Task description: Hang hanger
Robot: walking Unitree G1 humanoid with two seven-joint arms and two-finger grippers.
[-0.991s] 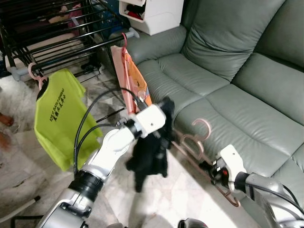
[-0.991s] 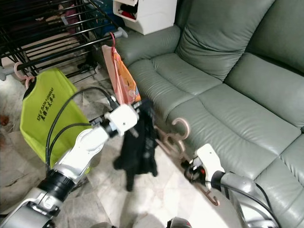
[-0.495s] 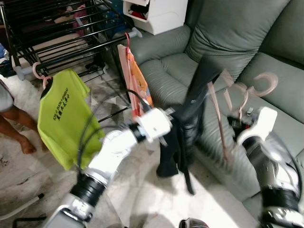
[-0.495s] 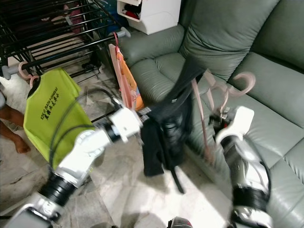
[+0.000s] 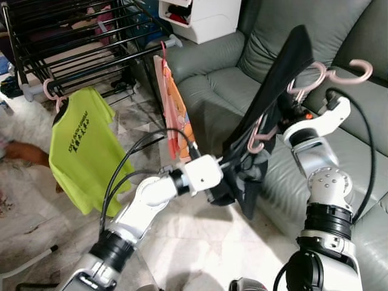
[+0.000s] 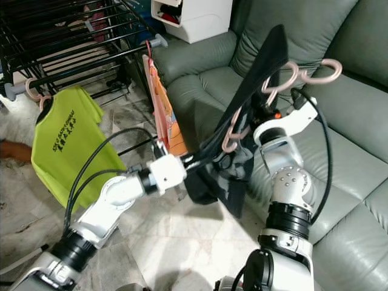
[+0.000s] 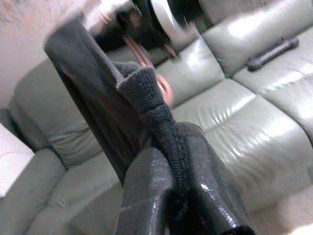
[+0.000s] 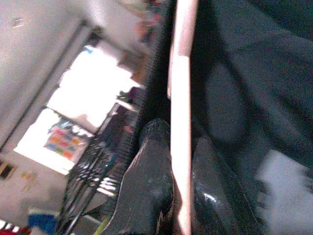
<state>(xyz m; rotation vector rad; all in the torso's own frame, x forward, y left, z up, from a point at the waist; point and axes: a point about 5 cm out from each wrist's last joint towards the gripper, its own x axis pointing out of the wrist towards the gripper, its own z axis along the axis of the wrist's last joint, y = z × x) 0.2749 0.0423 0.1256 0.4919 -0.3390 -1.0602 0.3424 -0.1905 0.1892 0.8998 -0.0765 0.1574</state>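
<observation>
Hanger (image 5: pixel 315 76) in right gripper (image 5: pixel 290 112)

The head views are evenly lit and mostly sharp, with soft sheen on the grey sofa (image 5: pixel 285 36) and a washed-out bright patch of floor (image 5: pixel 18 121) at the bottom centre. The left wrist view is smeared by motion blur toward its top, with glare on the leather. The right wrist view is dim and soft; a blown-out window (image 8: pixel 93 98), perhaps, glares behind.
</observation>
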